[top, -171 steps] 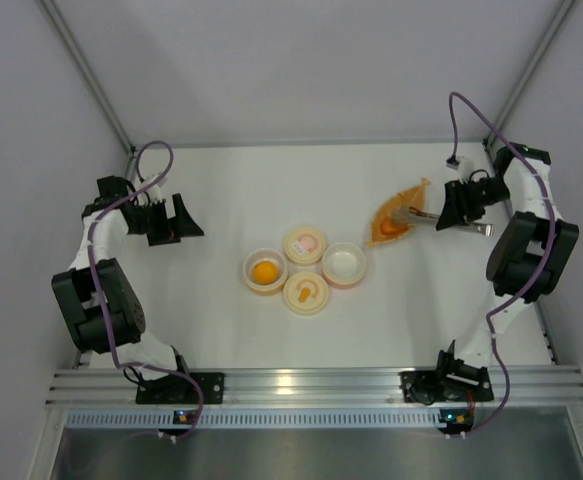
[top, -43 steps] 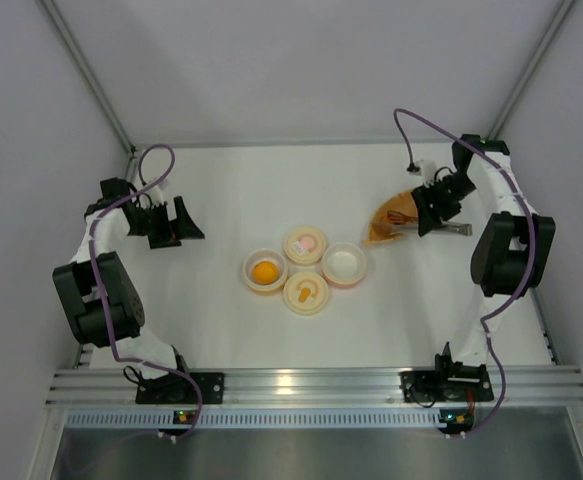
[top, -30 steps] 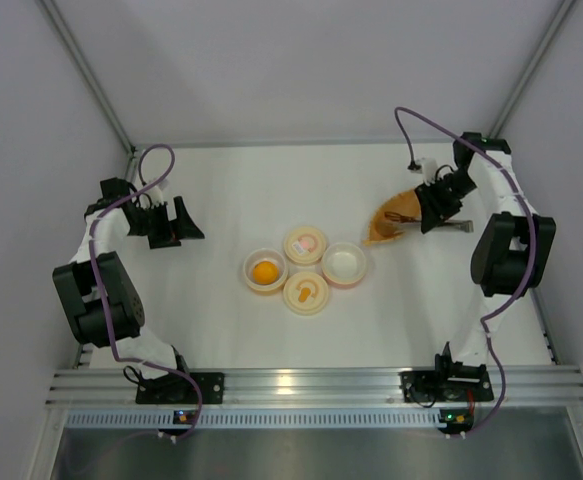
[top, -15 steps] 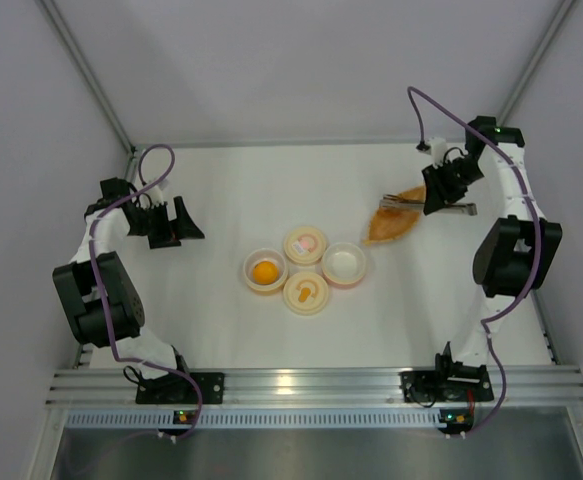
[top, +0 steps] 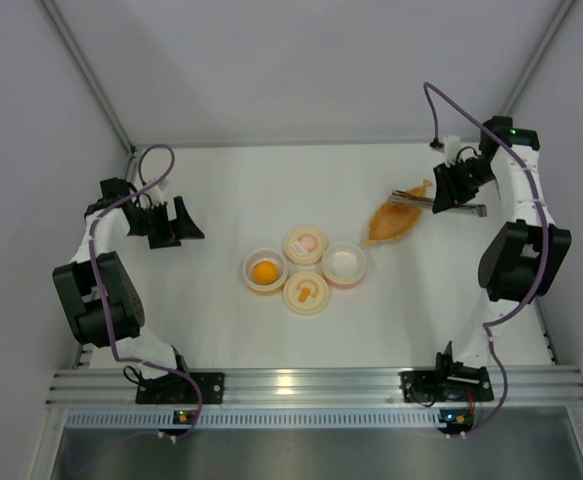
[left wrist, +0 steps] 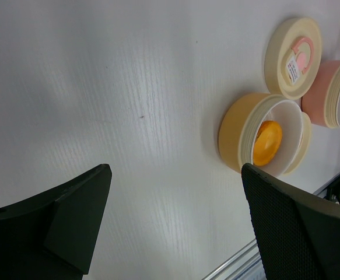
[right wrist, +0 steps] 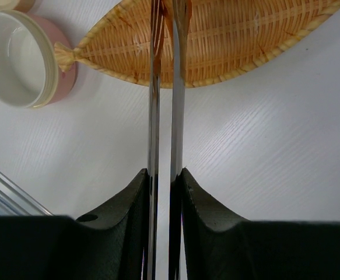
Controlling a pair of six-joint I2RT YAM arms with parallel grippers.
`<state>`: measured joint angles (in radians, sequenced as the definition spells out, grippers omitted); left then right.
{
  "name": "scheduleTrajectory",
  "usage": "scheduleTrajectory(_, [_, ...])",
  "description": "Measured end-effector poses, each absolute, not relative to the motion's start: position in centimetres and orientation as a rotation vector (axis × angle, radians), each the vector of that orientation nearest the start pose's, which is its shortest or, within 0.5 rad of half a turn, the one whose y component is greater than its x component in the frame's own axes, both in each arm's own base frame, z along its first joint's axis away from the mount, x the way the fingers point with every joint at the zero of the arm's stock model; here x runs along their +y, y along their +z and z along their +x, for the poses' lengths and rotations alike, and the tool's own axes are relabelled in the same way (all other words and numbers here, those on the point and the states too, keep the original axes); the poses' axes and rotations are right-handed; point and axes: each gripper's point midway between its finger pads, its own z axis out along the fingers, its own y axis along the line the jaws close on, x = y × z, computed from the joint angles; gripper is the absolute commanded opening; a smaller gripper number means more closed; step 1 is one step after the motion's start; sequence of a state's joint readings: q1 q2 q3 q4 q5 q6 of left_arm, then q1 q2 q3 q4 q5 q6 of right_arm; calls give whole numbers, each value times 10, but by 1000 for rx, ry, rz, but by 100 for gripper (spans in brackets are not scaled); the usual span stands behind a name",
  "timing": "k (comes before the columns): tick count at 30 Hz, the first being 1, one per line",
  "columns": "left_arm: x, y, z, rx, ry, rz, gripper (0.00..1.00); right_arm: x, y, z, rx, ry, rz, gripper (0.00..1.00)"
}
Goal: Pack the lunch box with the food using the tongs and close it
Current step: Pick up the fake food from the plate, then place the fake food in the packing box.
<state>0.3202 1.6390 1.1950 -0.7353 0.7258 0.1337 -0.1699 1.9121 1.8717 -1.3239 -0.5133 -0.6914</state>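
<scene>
So here's where we are: the right gripper (top: pixel 459 186) is at the far right of the table (top: pixel 231 190), pinching the tongs (top: pixel 411 200) partway along their length. On the wrist cam its fingers (right wrist: pixel 129 198) squeeze the two metal arms almost together. The tongs point left, out over the wicker leaf-shaped dish (top: pixel 389 224). Their tips run off the top of the wrist view, so we can't tell if anything sits between them.

The left gripper (top: pixel 181 222) hangs over the left side of the table, spread wide with nothing in it, well apart from everything else.

Mid-table the lunch box parts sit in a tight cluster. The yellow tub (top: pixel 250 262) is on the left with the orange ball (top: pixel 265 270) inside, and the pink tub (top: pixel 343 264) is on the right, lid off. Both lids lie flat on the table: the pink-marked lid (top: pixel 305 244) just behind the tubs, the orange-marked lid (top: pixel 306 292) just in front.
</scene>
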Motion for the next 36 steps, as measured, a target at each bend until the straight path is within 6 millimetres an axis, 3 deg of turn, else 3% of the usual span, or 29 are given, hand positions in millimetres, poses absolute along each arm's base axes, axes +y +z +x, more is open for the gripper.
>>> scheduleTrajectory(5, [-4, 117, 345, 2496, -811, -45, 98, 4, 188, 359, 2544, 553, -750, 0])
scheduleTrajectory(10, [-4, 117, 345, 2495, -814, -44, 98, 22, 197, 338, 2499, 613, -774, 0])
scheduleTrajectory(18, [-4, 117, 345, 2494, -813, -39, 98, 75, 179, 300, 2507, 789, -920, 0])
scheduleTrajectory(23, [-4, 117, 345, 2493, -808, -28, 98, 104, 180, 287, 2468, 857, -1025, 0])
scheduleTrajectory(28, [-3, 117, 345, 2492, -805, -18, 98, 116, 182, 277, 2447, 889, -1067, 0])
scheduleTrajectory(36, [-3, 117, 345, 2492, -804, -16, 98, 122, 166, 260, 2488, 936, -1106, 0])
